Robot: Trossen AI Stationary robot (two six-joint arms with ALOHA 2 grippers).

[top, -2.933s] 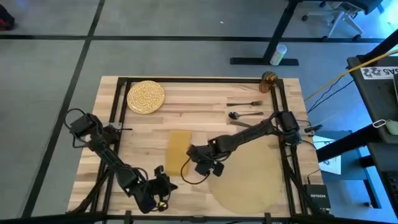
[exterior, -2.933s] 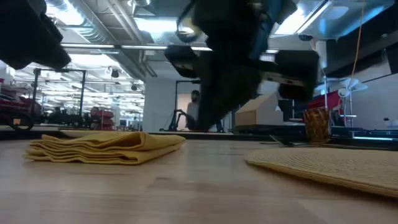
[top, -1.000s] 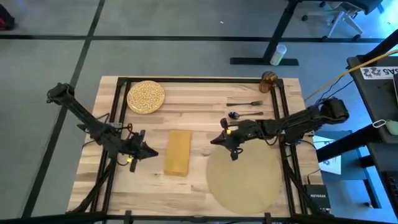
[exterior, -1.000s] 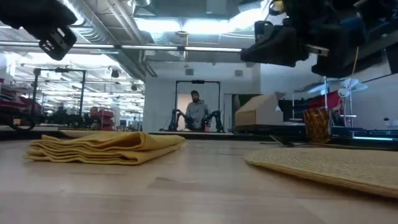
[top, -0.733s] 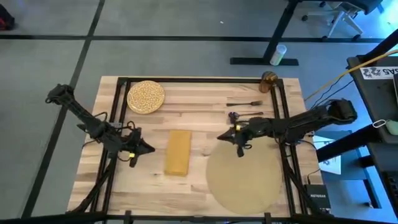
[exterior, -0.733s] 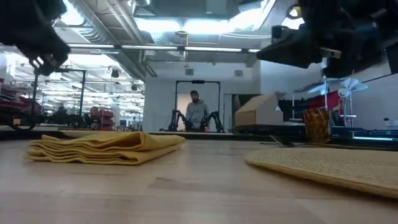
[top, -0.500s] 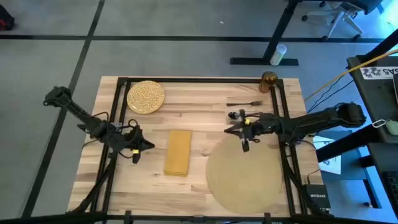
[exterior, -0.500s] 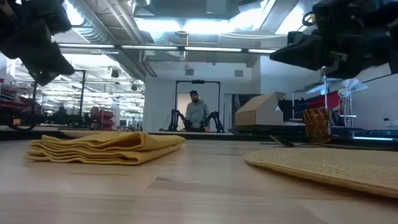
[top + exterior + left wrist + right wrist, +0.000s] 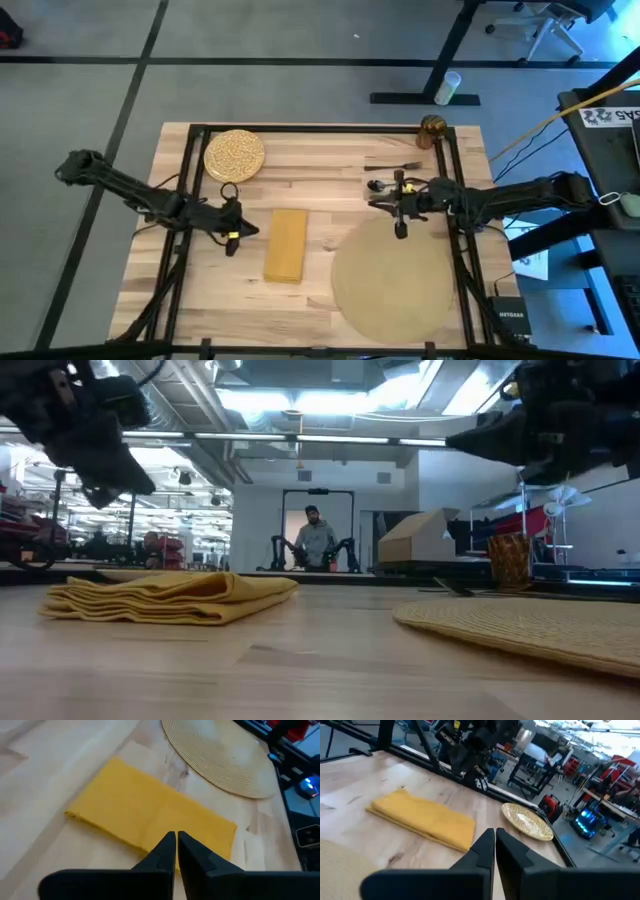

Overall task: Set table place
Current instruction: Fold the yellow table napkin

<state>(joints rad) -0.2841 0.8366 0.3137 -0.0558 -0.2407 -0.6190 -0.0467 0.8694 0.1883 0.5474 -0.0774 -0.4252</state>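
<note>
A folded mustard napkin (image 9: 287, 244) lies flat on the table (image 9: 330, 150), left of the round tan placemat (image 9: 392, 280). The speckled plate (image 9: 235, 155) sits at the far left and the amber glass (image 9: 432, 130) at the far right corner. A fork (image 9: 395, 166) and a spoon (image 9: 376, 185) lie between them. My left gripper (image 9: 247, 232) hovers shut just left of the napkin (image 9: 150, 820). My right gripper (image 9: 374, 203) hovers shut over the placemat's far edge, beside the spoon, pointing at the napkin (image 9: 422, 817).
Black frame rails (image 9: 185, 200) run along the table's left, right and far sides. Bare wood lies between the plate and the cutlery and in front of the napkin. A person (image 9: 316, 540) stands far off in the room behind.
My right gripper has drawn back toward the table's right and far edges, from the placemat's left rim to beside the spoon. My left gripper has moved from near the table's front edge toward the far side and a little left, to beside the napkin. Both have stayed shut. Nothing on the table has moved.
</note>
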